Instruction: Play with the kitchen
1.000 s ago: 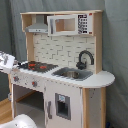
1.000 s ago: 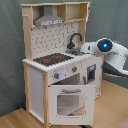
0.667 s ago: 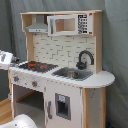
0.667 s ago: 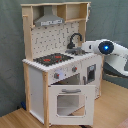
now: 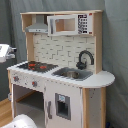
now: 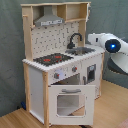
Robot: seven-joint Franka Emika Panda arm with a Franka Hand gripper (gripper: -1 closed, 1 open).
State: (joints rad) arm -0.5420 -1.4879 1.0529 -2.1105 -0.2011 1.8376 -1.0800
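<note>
The kitchen is a white and light-wood toy that fills both exterior views. It has a black-red stovetop, a sink, a black faucet, a grey hood and knobs on the front. In the second exterior view the windowed oven door hangs open, tilted outward. The white arm reaches in from the second exterior view's right. Its gripper hovers out in front of the kitchen. In the first exterior view only a grey-white part of the gripper shows at the left edge.
A dark curtain hangs behind the kitchen. The floor is light wood. A white rounded shape lies at the bottom of the first exterior view. The pegboard back and an upper shelf stand above the counter.
The arm end has risen a little in front of the counter. The kitchen and its open oven door have not moved.
</note>
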